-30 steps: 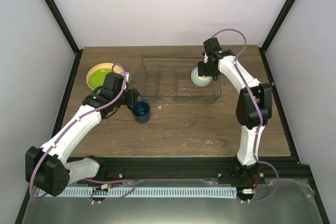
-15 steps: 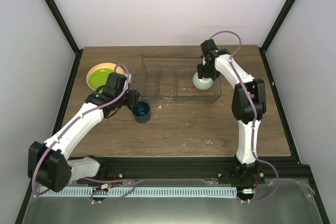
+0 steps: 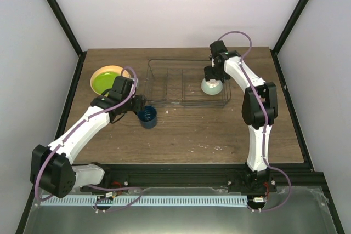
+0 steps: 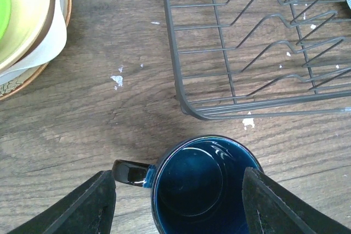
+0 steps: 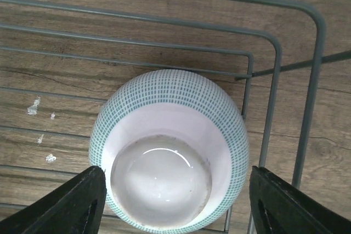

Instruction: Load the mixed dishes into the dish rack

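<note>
Pale mint bowl lies upside down at the right end of the wire dish rack, with the right tool spread wide on either side of it. Small dark blue mug stands upright on the counter just outside the rack's near left corner, between the spread fingers of the left tool, which pinches nothing.
</note>
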